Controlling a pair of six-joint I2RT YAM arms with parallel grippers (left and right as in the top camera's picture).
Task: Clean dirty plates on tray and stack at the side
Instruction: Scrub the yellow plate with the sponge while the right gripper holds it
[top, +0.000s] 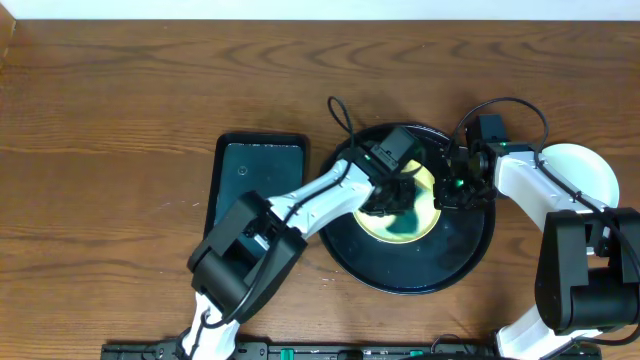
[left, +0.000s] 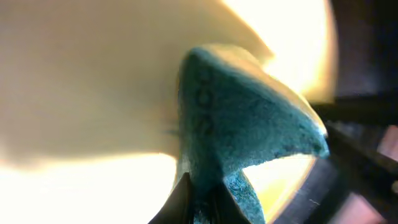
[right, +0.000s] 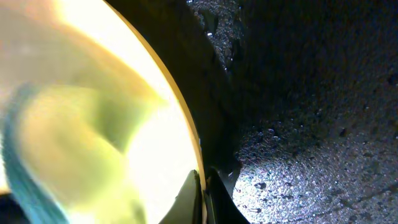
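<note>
Plates (top: 428, 205) lie at centre and right of wood-grain bench (top: 120, 100). Far left: smooth dark teal tray (top: 258, 180), rectangular, rounded corners. Centre: round black tray (top: 420, 272), raised rim, pebbled glistening floor, holds glossy pale yellow plate (right: 93, 93). Left gripper (top: 393, 198) over it, clamped on porous teal sponge (left: 242, 118) against plate surface. Right gripper (top: 452, 188) pinches its right rim, fingers narrow. Far right: round white plate (top: 585, 170) on bench.

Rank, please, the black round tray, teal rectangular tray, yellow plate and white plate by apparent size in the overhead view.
1. black round tray
2. teal rectangular tray
3. yellow plate and white plate: they look about alike and both are partly covered, so I won't rank them.
</note>
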